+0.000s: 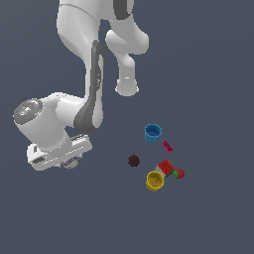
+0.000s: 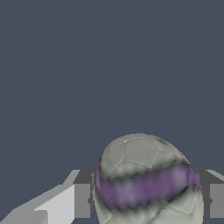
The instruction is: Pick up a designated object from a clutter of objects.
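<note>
The off-white ball with a purple stripe (image 2: pixel 144 181) sits between my gripper's (image 2: pixel 148 200) two grey fingers (image 2: pixel 82 200) in the wrist view, held on both sides. In the exterior view my gripper (image 1: pixel 68 158) is at the exterior view's left, well away from the clutter, and the ball (image 1: pixel 73 162) peeks out under the hand. The clutter lies at the exterior view's right: a blue cup (image 1: pixel 153 133), a pink flat piece (image 1: pixel 167 146), a dark maroon bumpy ball (image 1: pixel 133 160), a red cube (image 1: pixel 165 167), a yellow cup (image 1: pixel 155 181) and a small red-green piece (image 1: pixel 178 173).
The arm's white links (image 1: pixel 79 30) rise above the gripper at the exterior view's upper left. The floor (image 1: pixel 213 74) is plain dark grey. The wrist view shows only that floor (image 2: pixel 109 65) beyond the ball.
</note>
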Action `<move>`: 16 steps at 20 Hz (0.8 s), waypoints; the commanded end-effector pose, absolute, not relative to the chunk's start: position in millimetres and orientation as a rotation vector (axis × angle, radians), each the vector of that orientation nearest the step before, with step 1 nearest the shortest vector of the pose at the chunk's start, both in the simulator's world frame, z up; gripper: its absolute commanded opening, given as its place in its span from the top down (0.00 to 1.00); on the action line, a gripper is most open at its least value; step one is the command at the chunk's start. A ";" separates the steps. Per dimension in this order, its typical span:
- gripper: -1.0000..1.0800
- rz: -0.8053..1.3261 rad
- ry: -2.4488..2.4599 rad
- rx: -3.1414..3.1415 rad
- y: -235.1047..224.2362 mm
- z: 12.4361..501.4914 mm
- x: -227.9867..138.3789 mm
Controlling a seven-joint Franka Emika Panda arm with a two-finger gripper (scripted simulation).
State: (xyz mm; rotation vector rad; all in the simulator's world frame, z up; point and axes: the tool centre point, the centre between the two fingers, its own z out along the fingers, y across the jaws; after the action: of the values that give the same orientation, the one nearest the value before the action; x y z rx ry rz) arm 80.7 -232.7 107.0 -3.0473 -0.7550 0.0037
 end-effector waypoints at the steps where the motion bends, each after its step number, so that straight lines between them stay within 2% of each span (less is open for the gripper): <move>1: 1.00 0.001 -0.755 -3.048 -229.0 125.0 68.8; 16: 1.00 0.000 -0.755 -3.048 -205.3 233.3 -7.3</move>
State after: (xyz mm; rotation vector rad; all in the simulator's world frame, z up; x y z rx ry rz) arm 0.7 -207.7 221.3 -3.0474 -0.7550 0.0017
